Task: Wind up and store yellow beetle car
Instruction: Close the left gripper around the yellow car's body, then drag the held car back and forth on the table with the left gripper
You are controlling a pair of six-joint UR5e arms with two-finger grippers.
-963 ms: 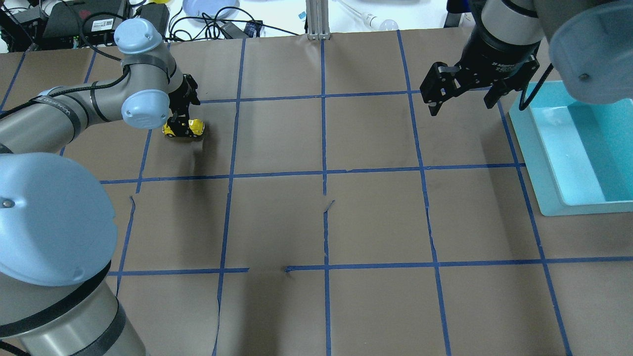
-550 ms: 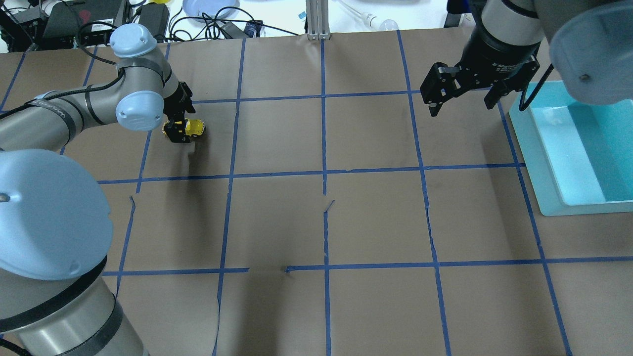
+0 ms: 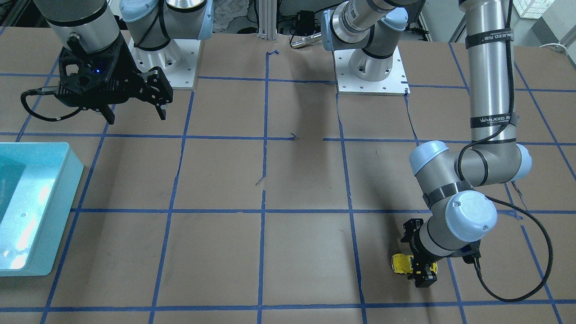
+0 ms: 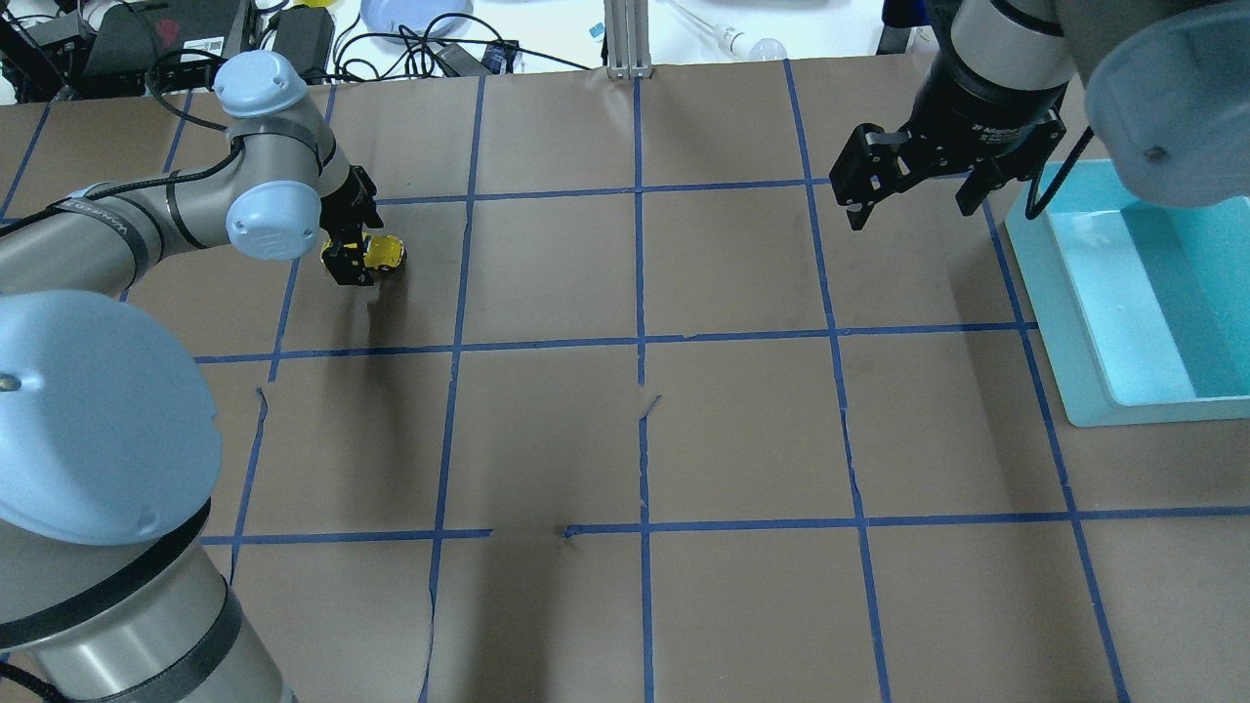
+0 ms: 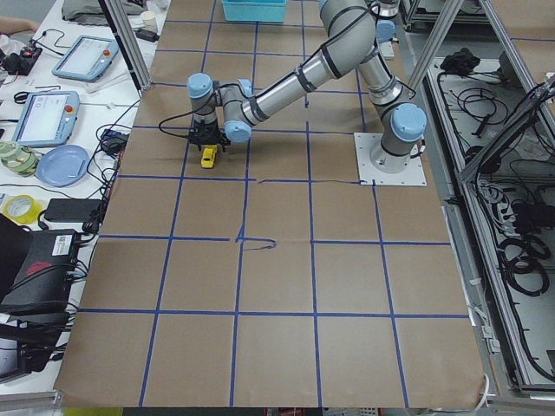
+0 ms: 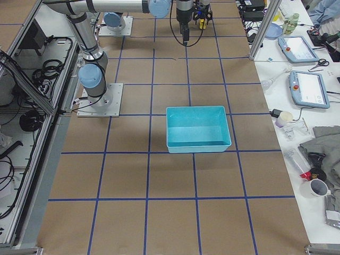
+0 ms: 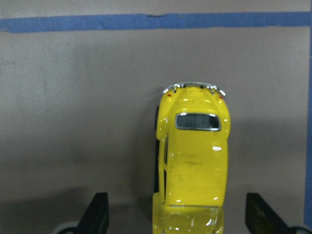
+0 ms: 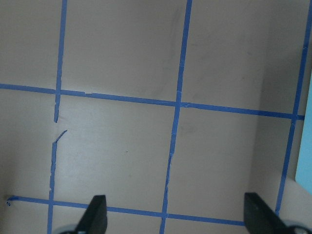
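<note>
The yellow beetle car (image 4: 388, 253) stands on the brown paper at the far left of the table. It also shows in the front view (image 3: 402, 263) and the left side view (image 5: 209, 157). My left gripper (image 4: 354, 262) is open and low over one end of the car. In the left wrist view the car (image 7: 195, 156) lies between the two fingers (image 7: 100, 214), with a gap on each side. My right gripper (image 4: 913, 205) is open and empty, held above the table beside the bin. Its wrist view shows paper, tape and the bin's edge.
A light-blue bin (image 4: 1074, 322) stands on the table's right part and also shows in the front view (image 3: 67, 180). Blue tape lines grid the brown paper. Cables and devices lie beyond the table's far edge.
My left gripper has come down and shifted a little over the yellow car, covering more of it. The car and my right arm have stayed in place.
</note>
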